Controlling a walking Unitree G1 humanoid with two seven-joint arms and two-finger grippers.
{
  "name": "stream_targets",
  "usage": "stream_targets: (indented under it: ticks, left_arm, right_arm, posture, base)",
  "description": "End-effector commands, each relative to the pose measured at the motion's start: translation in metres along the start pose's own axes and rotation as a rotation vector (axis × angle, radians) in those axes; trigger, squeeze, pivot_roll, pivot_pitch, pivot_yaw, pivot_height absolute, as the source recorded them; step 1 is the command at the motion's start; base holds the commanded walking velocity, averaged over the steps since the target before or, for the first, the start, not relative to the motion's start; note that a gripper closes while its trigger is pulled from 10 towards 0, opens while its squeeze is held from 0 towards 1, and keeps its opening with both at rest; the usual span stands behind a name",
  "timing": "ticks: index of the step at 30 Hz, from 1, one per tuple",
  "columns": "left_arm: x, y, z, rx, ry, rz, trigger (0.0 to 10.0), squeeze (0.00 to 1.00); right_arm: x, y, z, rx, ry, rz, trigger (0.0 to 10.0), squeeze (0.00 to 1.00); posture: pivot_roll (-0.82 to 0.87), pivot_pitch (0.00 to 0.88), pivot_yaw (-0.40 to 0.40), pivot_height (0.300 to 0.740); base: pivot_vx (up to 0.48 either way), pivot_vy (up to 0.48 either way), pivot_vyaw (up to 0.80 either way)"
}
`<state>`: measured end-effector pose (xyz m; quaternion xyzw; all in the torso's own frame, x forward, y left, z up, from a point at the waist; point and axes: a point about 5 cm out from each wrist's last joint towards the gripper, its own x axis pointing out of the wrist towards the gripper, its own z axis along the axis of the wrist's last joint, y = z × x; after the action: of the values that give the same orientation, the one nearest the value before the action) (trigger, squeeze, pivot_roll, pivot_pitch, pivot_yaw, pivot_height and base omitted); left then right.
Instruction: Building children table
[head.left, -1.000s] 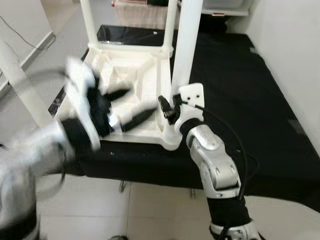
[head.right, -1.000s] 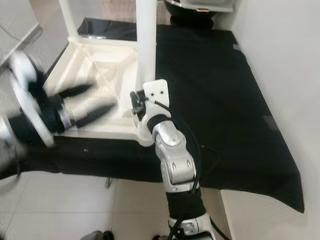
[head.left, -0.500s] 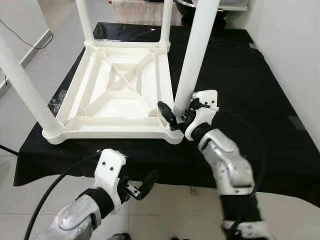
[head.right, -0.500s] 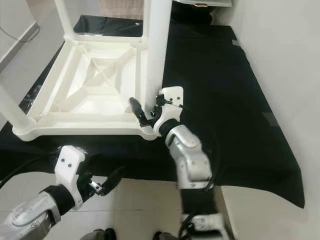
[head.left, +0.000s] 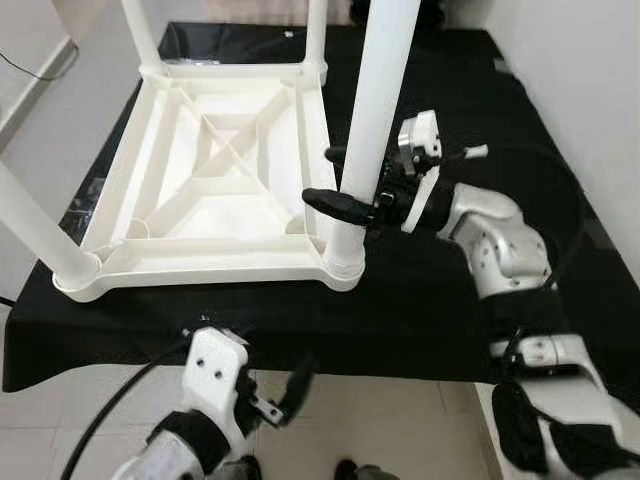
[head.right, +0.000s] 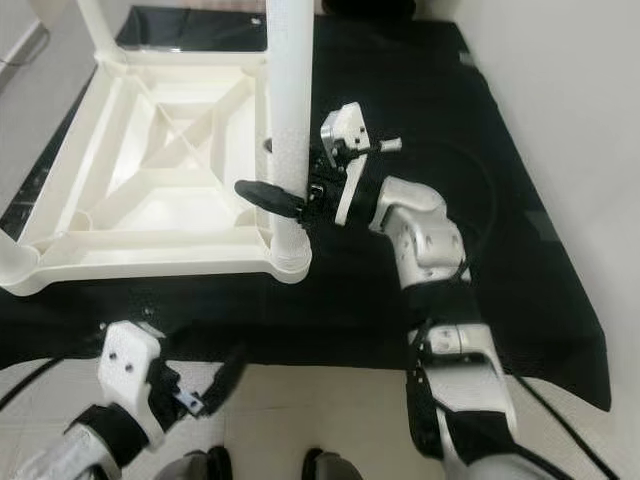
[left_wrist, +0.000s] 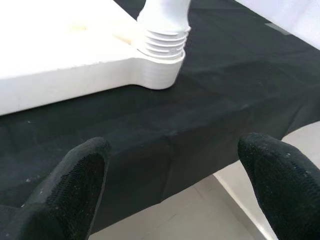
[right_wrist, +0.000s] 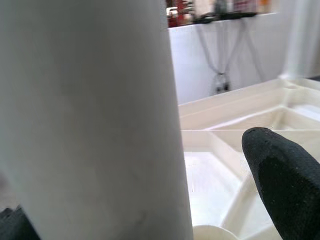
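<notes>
A white plastic children's table (head.left: 215, 190) lies upside down on a black-covered surface (head.left: 470, 60), its legs pointing up. My right gripper (head.left: 320, 175) is at the near right leg (head.left: 375, 100), a little above its socket. It is open, one black finger in front of the leg and one behind. In the right wrist view the leg (right_wrist: 95, 120) is close up, and a gap shows between it and one fingertip (right_wrist: 282, 190). My left gripper (left_wrist: 172, 150) hangs open just in front of the front edge of the black cloth, facing the threaded corner socket (left_wrist: 160, 60), holding nothing.
A white wall (head.left: 590, 80) runs along the right side of the black surface. Pale floor tiles (head.left: 60, 420) lie in front and to the left. The other legs stand at the near left (head.left: 30, 225) and far corners.
My left arm dropped from over the table frame to just in front of the cloth's front edge. My right gripper rose from the leg's base and turned, now straddling the leg higher up. The camera shifted.
</notes>
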<state>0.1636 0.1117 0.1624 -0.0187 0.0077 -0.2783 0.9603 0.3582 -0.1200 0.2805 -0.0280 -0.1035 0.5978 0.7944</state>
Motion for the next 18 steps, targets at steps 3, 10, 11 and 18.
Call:
stream_targets:
  ticks: [3,10,11,18]
  left_arm:
    - [-0.0081,-0.0094,0.0019,0.047,-0.019,0.005,10.0,0.00]
    - [-0.0104,-0.0112,0.0018,0.050,-0.019,0.008,10.0,0.00]
    - [-0.0110,-0.0121,0.0008,0.052,-0.024,0.010,10.0,0.00]
    - [-0.0104,-0.0132,-0.0010,0.062,-0.035,0.008,10.0,0.00]
  right_arm:
    - [0.0035,-0.0016,-0.0016,0.045,-0.007,0.160,2.1,0.00]
    - [0.0014,-0.0007,-0.0025,0.057,0.008,0.239,0.0,0.00]
    - [0.0006,-0.0011,-0.0029,0.050,0.025,0.280,0.0,0.00]
    - [-0.0003,-0.0033,-0.0020,-0.010,0.063,0.283,0.0,0.00]
  posture:
    - [0.14,0.322,-0.083,0.740]
    - [0.14,0.329,-0.084,0.740]
    - [0.14,0.331,-0.084,0.740]
    - [0.13,0.324,-0.084,0.740]
  base:
    - [0.000,0.000,0.00]
    - [0.000,0.000,0.00]
    - [0.000,0.000,0.00]
    - [0.000,0.000,0.00]
